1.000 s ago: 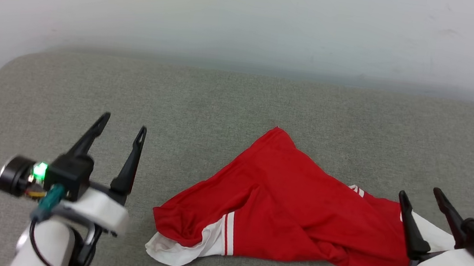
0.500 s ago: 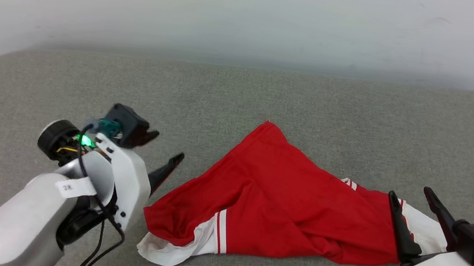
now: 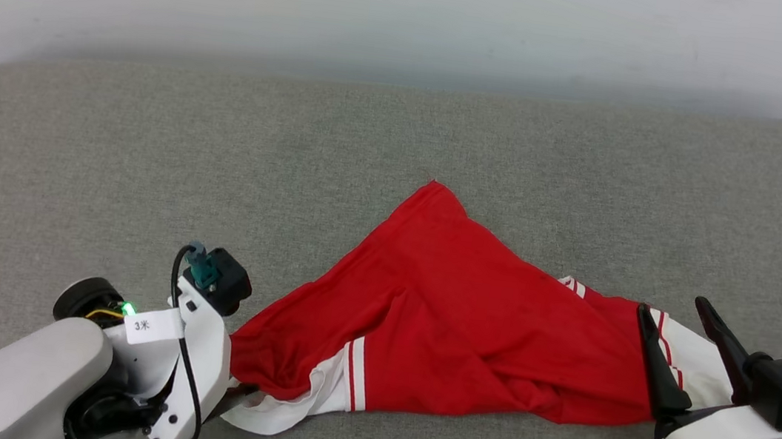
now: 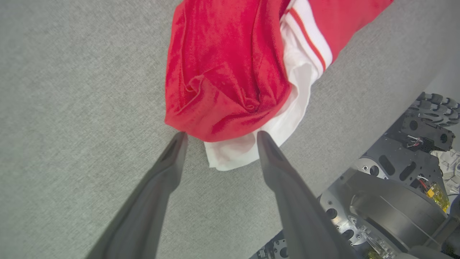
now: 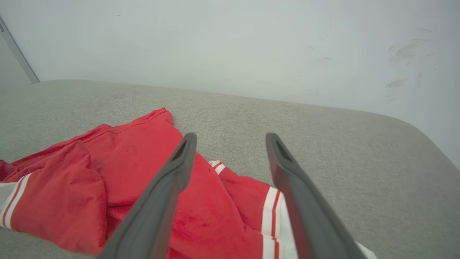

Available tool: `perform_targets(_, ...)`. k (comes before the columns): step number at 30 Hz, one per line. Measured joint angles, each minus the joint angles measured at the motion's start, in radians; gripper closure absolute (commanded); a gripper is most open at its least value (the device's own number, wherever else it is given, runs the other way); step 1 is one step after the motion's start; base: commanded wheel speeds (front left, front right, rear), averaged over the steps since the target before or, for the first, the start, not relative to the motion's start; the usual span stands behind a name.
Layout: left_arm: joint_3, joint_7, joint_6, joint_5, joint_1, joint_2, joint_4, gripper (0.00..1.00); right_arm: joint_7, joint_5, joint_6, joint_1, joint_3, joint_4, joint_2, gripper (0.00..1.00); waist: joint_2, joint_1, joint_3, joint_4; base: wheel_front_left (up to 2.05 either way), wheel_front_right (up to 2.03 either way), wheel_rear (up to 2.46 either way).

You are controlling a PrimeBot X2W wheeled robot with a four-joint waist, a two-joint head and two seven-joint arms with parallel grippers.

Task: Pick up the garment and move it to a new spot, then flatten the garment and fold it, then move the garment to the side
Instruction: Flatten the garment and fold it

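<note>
Left hand (image 4: 221,133) apart, tips straddling the bunched corner of the garment (image 4: 230,82), seemingly set to pinch it; right hand (image 5: 231,136) also apart, hovering over its other end, likely for a two-point lift.

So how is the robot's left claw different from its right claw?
The left gripper tips downward, while the right gripper points out towards the wall. The left gripper's fingertips sit at the garment's bunched red-and-white corner, while the right gripper's reach over its striped sleeve end. Both are open and hold nothing.
</note>
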Motion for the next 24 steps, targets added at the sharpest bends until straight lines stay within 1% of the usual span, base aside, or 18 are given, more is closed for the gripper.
perform_targets(5, -0.071, -0.018, 0.000, -0.019, -0.007, 0.003, 0.048, 0.00, -0.009, 0.000, 0.000, -0.031, 0.011, 0.013, 0.006, 0.00, 0.0000, 0.0000, 0.037, -0.010, 0.00, 0.00, 0.00)
perform_targets(10, -0.132, -0.042, 0.000, -0.036, -0.024, -0.023, 0.106, 0.00, -0.021, 0.002, 0.000, -0.065, 0.029, 0.037, 0.011, 0.00, 0.0000, 0.0000, 0.077, -0.020, 0.00, 0.00, 0.00)
perform_targets(14, -0.197, -0.063, 0.000, -0.026, -0.052, -0.024, 0.138, 0.00, -0.033, 0.003, 0.000, -0.088, 0.037, 0.055, 0.014, 0.00, 0.0000, 0.0000, 0.101, -0.028, 0.00, 0.00, 0.00)
perform_targets(15, -0.210, -0.076, 0.000, -0.023, -0.062, -0.021, 0.139, 1.00, -0.034, 0.004, 0.000, -0.089, 0.036, 0.059, 0.014, 0.00, 0.0000, 0.0000, 0.104, -0.030, 0.00, 0.00, 0.00)
perform_targets(20, -0.249, -0.190, -0.002, 0.007, -0.099, -0.018, 0.164, 1.00, -0.044, 0.005, 0.000, -0.091, 0.025, 0.070, 0.012, 0.00, 0.0000, 0.0001, 0.098, -0.026, 0.00, 0.00, 0.00)
perform_targets(24, -0.234, -0.271, -0.002, 0.025, -0.152, -0.001, 0.160, 1.00, -0.052, 0.005, 0.000, -0.084, 0.011, 0.071, 0.013, 0.00, 0.0000, 0.0000, 0.083, -0.018, 0.00, 0.00, 0.00)
